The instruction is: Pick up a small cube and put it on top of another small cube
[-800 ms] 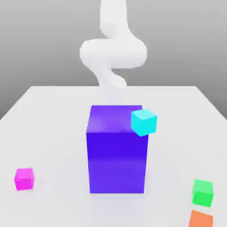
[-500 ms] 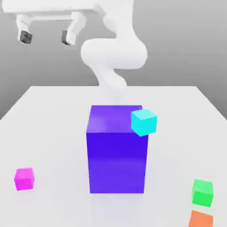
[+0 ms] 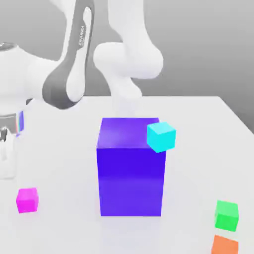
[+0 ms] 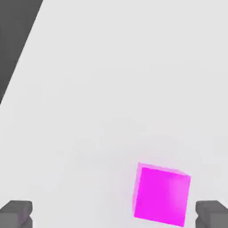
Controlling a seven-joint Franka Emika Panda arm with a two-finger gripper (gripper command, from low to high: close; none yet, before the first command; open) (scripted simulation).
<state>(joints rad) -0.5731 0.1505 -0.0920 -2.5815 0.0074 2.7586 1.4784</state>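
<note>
White tabletop (image 3: 198,168), grey backdrop (image 3: 198,49) (plain, softly shaded).

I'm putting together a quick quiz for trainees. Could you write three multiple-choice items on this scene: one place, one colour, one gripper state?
1. Where is the cyan cube?
A) Beside the green cube
B) At the big block's top edge
C) Between the fingers

2. What colour is the big block?
A) Orange
B) Green
C) Blue-purple

3. How is the gripper?
A) Open, holding nothing
B) Shut on the magenta cube
C) Shut on nothing

Key:
1 B: the exterior view shows it at that edge.
2 C: its front and top are blue-purple.
3 A: the fingers stand wide apart in the hand view, the magenta cube ungripped.
</note>
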